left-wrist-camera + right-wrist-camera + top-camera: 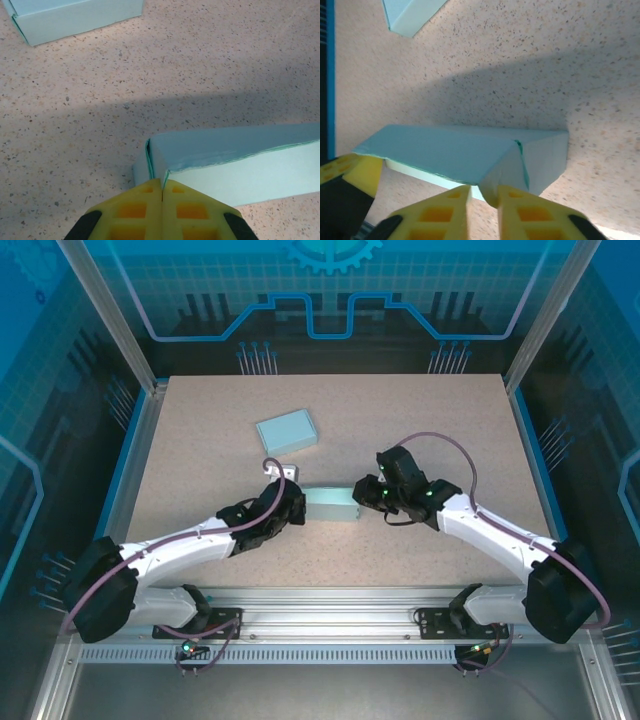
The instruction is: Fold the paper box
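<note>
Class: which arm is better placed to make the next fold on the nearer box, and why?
Probably the right: the right gripper straddles the end corner of the paper box, slightly apart, ready to pinch. The left gripper is shut, tips butted against the other end, suited to bracing.

The paper box (330, 504) at the left end effector (161, 184) was pale aqua, teal-edged at its seams; another box (286, 431) beyond it matched. The right end effector (484, 192), like the left, was yellow with black backing. The counter (430, 405) was beige, dark-speckled.
</note>
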`<state>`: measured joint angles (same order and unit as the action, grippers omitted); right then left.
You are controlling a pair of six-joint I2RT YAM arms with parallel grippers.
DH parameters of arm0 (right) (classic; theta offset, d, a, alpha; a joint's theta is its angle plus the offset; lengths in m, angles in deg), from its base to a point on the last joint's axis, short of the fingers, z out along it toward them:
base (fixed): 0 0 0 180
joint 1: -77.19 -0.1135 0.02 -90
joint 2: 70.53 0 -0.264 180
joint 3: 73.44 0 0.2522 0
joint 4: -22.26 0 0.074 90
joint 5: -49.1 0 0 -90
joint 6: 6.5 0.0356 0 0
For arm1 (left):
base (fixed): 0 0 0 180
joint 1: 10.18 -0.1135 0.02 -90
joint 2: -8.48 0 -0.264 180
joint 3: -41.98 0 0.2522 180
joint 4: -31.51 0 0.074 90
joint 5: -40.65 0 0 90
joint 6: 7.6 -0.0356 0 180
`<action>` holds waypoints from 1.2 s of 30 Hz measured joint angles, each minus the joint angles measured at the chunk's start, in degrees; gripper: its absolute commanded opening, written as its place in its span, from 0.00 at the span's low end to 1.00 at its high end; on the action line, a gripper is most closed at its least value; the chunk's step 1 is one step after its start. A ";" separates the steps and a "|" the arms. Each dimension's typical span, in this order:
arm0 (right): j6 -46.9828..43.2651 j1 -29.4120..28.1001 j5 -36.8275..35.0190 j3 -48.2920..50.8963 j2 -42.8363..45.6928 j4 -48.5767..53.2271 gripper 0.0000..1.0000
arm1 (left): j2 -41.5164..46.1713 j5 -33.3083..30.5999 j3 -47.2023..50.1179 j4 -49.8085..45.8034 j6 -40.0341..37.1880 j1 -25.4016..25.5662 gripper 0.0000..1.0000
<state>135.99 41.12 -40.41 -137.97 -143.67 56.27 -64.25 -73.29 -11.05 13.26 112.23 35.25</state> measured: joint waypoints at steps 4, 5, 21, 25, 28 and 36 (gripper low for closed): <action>-3.28 -0.92 -2.89 -3.45 0.04 6.03 0.35 | 0.00 1.03 -0.20 -0.24 -0.17 0.59 0.00; -4.00 -1.05 -3.54 -3.72 0.07 7.19 0.37 | 0.00 1.31 -0.31 -0.28 -0.20 0.61 0.00; -12.35 -3.72 -11.80 -5.99 -1.90 16.37 0.36 | -0.35 1.88 -0.79 -0.74 -0.33 0.87 0.00; -14.21 -4.15 -12.72 -6.54 -3.26 16.37 0.35 | -0.35 1.88 -0.83 -0.79 -0.35 0.87 0.00; -15.32 -4.42 -13.88 -7.54 -4.33 16.31 0.32 | -0.35 1.88 -0.83 -0.79 -0.33 0.87 0.00; -17.18 -4.96 -14.84 -8.98 -6.80 16.13 0.09 | -0.35 2.05 -0.83 -0.72 -0.33 0.90 0.00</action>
<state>118.81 36.16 -55.25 -146.95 -150.47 72.40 -64.60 -71.24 -11.88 12.54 111.90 36.14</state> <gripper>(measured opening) 0.140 0.058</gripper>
